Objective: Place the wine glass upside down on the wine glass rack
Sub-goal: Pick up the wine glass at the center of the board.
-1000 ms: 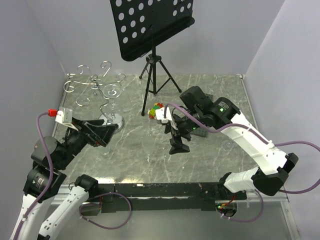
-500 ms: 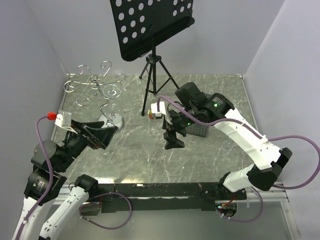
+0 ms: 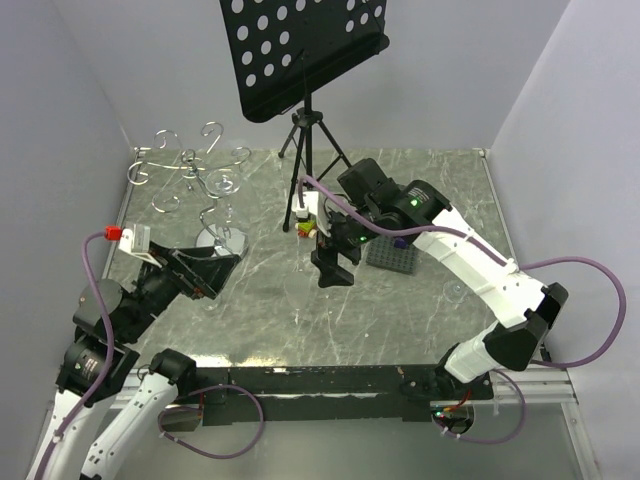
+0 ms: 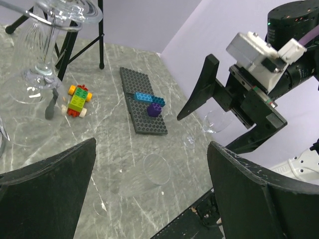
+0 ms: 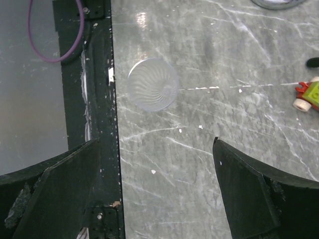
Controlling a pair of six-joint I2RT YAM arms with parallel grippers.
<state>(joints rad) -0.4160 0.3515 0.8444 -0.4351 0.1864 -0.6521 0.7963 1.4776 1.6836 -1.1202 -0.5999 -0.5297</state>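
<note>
Wine glass (image 5: 153, 84) on table (image 5: 224, 124), toy car (image 5: 309, 97) near, rack (image 3: 189, 162) well apart

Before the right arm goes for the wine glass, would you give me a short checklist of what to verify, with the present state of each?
1. Right gripper open and empty: ok.
2. Left gripper open and empty: ok.
3. Wine glass between the right jaws: not ok; it lies ahead of them, apart from both fingers.
4. Glass standing rim up: cannot tell; only a ribbed circle shows from above.
5. Free hook on the wine glass rack: ok; several curled arms look bare.
6. Brick toy car out of the path: cannot tell; in the top view it sits close by the right wrist.
</note>
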